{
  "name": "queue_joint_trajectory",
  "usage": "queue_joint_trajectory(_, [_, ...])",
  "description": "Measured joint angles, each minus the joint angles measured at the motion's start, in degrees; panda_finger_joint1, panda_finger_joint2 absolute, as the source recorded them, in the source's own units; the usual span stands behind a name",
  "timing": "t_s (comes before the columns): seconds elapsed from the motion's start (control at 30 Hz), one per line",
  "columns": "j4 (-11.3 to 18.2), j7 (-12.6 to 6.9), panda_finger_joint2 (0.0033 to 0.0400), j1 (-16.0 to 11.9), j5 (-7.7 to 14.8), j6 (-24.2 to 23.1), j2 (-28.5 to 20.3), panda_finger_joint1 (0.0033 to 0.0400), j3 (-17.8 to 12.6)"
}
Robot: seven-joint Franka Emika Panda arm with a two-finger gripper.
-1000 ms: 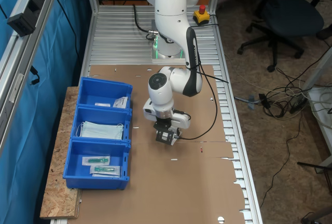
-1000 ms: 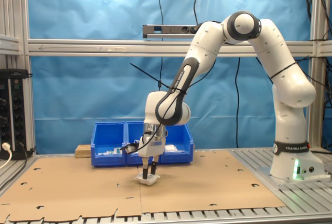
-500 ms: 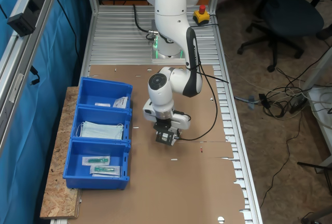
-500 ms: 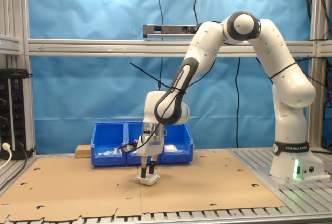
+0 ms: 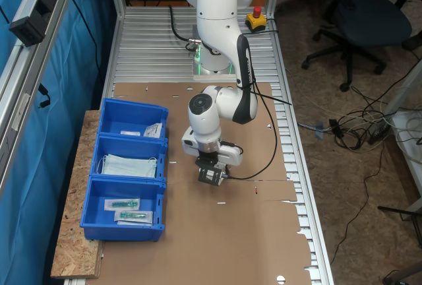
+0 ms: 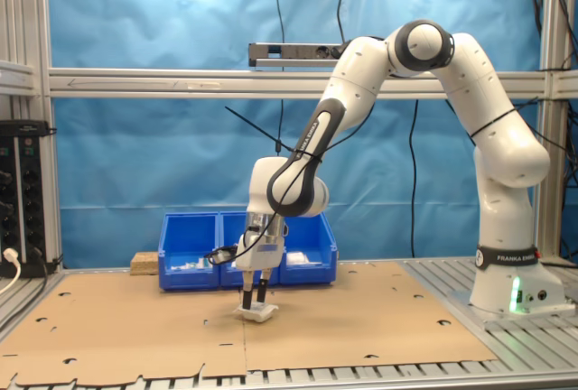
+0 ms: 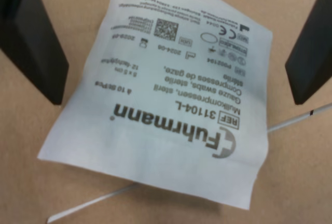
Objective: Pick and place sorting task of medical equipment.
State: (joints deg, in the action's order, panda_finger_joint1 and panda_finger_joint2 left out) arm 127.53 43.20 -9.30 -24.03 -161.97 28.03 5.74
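Note:
The medical equipment, a flat white sealed packet [image 7: 166, 94] with dark print, lies on the brown cardboard. In the second exterior view the packet [image 6: 256, 313] sits right under the fingertips. My gripper [image 7: 179, 99] is open, its two black fingers [image 7: 31, 42] standing on either side of the packet, apart from its edges. The gripper [image 6: 252, 302] points straight down, low over the cardboard. From above in the first exterior view, the gripper [image 5: 211, 176] hangs near the middle of the cardboard and covers most of the packet.
A row of three blue bins [image 5: 132, 103] stands at the first exterior view's left on a wood board [image 5: 72, 245]. They hold white packets [image 5: 153, 130], light-blue masks [image 5: 130, 165] and clear packets with green items [image 5: 128, 209]. A red stop button [image 5: 256, 18] sits beyond the arm's base [image 5: 214, 61].
The gripper has edged slightly toward the second exterior view's left above the packet. The packet lies where it was.

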Motion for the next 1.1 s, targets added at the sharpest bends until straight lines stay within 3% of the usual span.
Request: queue_joint_trajectory(1.1, [-0.1, 0.0, 0.04, 0.2, 0.0, 0.0, 1.6, 0.04, 0.5])
